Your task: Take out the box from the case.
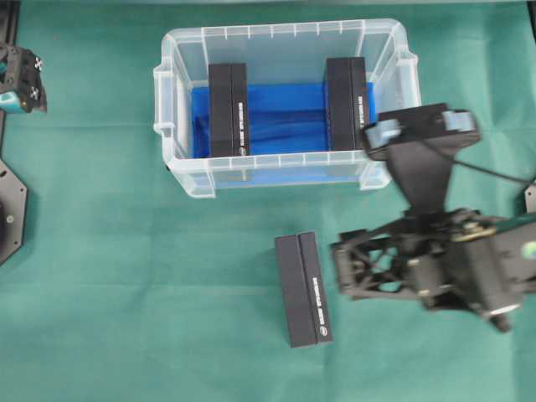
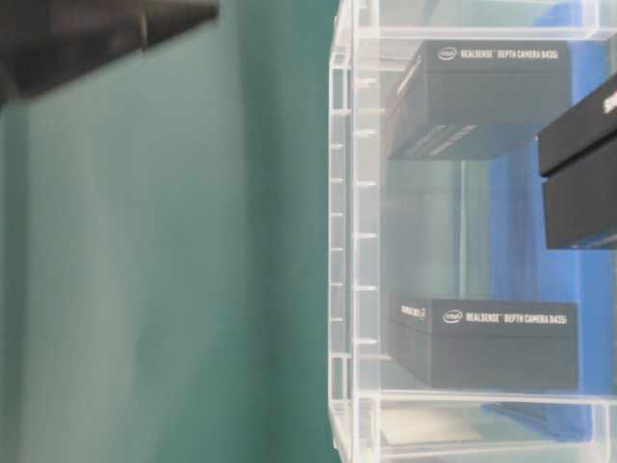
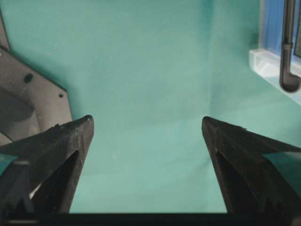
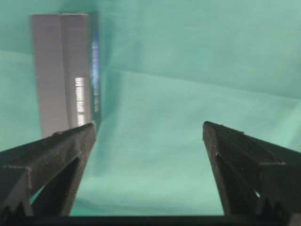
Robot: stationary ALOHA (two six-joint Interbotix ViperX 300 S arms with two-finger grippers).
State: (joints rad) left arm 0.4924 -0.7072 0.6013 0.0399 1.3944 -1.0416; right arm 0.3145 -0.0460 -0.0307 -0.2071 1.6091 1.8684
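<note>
Overhead view showed two boxes upright inside the case [image 1: 285, 172], long axes front-to-back; the right box [image 1: 346, 103] lay nearest the right gripper [image 1: 347, 268], jaws spread, empty. Left gripper [image 3: 146, 129] likewise released.

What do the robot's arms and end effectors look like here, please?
Both arms are black. The right arm has open lattice-like links, a thin black cable and light blue pads on its wide head. The right end effector and the left end effector each have two black, tapering, pointed fingers, the left with teal patches.
</note>
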